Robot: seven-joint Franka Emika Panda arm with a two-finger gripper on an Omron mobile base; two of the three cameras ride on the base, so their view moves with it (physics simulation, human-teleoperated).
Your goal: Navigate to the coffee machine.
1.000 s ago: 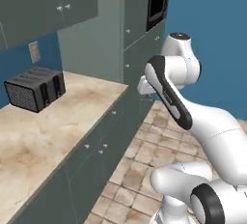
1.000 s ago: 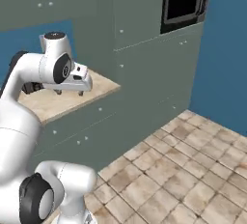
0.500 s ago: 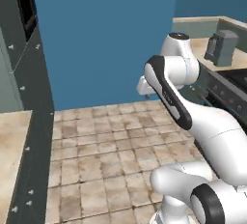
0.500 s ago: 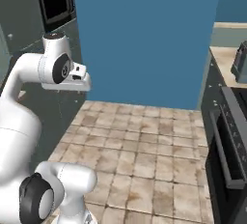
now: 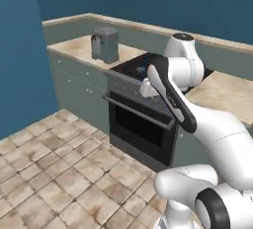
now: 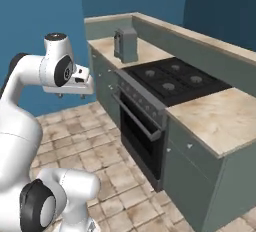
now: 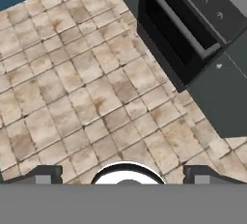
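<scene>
The coffee machine (image 5: 105, 44) is a boxy dark grey unit standing on the beige counter (image 5: 74, 48), just left of the stove. In the right base view the coffee machine (image 6: 126, 44) stands at the far end of the counter run, near the blue wall. My gripper (image 6: 66, 94) hangs over the tiled floor, well short of the machine, with the hand pointing down. From the hand camera, the gripper (image 7: 124, 175) is open and holds nothing, its fingertips (image 7: 46, 175) set wide apart above the floor tiles.
A black cooktop (image 6: 175, 78) with an oven (image 5: 138, 124) below it sits between me and the machine. The oven front (image 7: 178, 30) and a grey cabinet (image 7: 222, 97) border the tiled floor (image 7: 87, 88). More beige counter (image 6: 220, 118) runs to the right. A blue wall (image 5: 17, 50) stands at the left.
The whole picture has swung: the camera turned from the tall cabinets and wall oven, past the blue wall, to the counter with stove and coffee machine. The arm keeps its pose.
</scene>
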